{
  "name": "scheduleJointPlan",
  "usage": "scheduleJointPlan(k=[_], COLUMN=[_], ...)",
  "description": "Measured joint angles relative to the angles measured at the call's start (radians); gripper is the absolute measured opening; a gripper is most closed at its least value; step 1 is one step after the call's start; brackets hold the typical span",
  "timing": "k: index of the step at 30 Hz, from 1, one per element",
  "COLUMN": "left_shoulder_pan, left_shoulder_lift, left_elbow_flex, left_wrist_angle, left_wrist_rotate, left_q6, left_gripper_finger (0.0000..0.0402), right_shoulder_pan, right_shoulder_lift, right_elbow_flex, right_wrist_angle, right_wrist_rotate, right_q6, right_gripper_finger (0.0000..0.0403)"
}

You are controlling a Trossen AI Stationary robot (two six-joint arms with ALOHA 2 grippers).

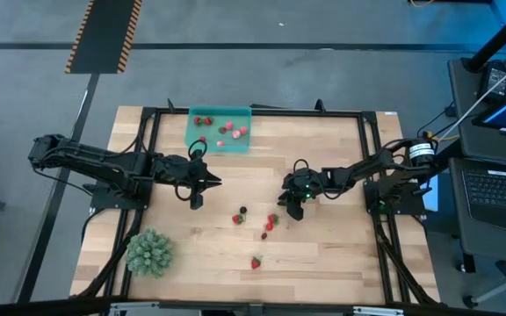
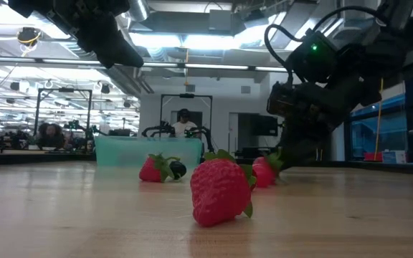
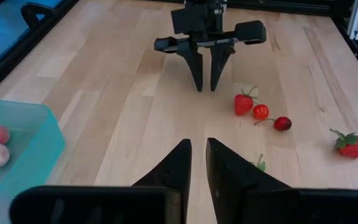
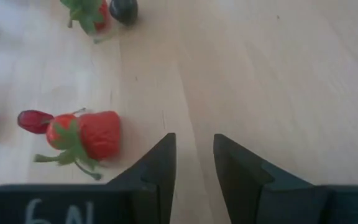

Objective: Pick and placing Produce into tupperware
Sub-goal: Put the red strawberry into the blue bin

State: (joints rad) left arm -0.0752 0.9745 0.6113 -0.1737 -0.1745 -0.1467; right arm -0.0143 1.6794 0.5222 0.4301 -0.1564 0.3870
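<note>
The teal tupperware (image 1: 220, 130) stands at the table's far side and holds several pink and red fruits (image 1: 232, 132). Loose produce lies mid-table: a red fruit (image 1: 238, 218) beside a dark one (image 1: 243, 211), three more (image 1: 272, 221), and one nearer the front (image 1: 256, 262). My left gripper (image 1: 205, 184) hovers just on the near side of the tupperware, its fingers (image 3: 197, 163) a narrow gap apart and empty. My right gripper (image 1: 290, 206) is low over the table, right of the fruits. It is open, and a strawberry (image 4: 92, 134) lies beside its fingers (image 4: 194, 163), not between them.
A spiky green plant ball (image 1: 150, 252) sits at the near left corner. A black frame (image 1: 253, 111) runs around the wooden tabletop. Bare wood lies between the two grippers and along the right side.
</note>
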Motion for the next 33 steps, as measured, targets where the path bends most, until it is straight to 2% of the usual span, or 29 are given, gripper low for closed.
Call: scheduleJointPlan(k=[10,15,22,29,33], left_shoulder_pan=[0.000,0.000,0.000,0.000,0.000], left_shoulder_lift=[0.000,0.000,0.000,0.000,0.000], left_elbow_flex=[0.000,0.000,0.000,0.000,0.000], left_wrist_angle=[-0.002,-0.011,-0.013,-0.013,-0.013], left_wrist_rotate=[0.000,0.000,0.000,0.000,0.000], left_q6=[0.000,0.000,0.000,0.000,0.000], left_gripper_finger=[0.0022,0.0012,0.0002,0.0008,0.0017], right_shoulder_pan=[0.011,0.072,0.151,0.178,0.205], right_shoulder_lift=[-0.011,-0.033,-0.045,-0.090,-0.093], right_elbow_flex=[0.000,0.000,0.000,0.000,0.000], right_wrist_angle=[0.057,0.075,0.061,0.070,-0.004], right_wrist_rotate=[-0.014,0.058,0.158,0.164,0.164], right_q6=[-0.032,-0.105,-0.108,-0.110,-0.116], right_gripper_finger=[0.0110,0.0110,0.0110,0.0110,0.0110])
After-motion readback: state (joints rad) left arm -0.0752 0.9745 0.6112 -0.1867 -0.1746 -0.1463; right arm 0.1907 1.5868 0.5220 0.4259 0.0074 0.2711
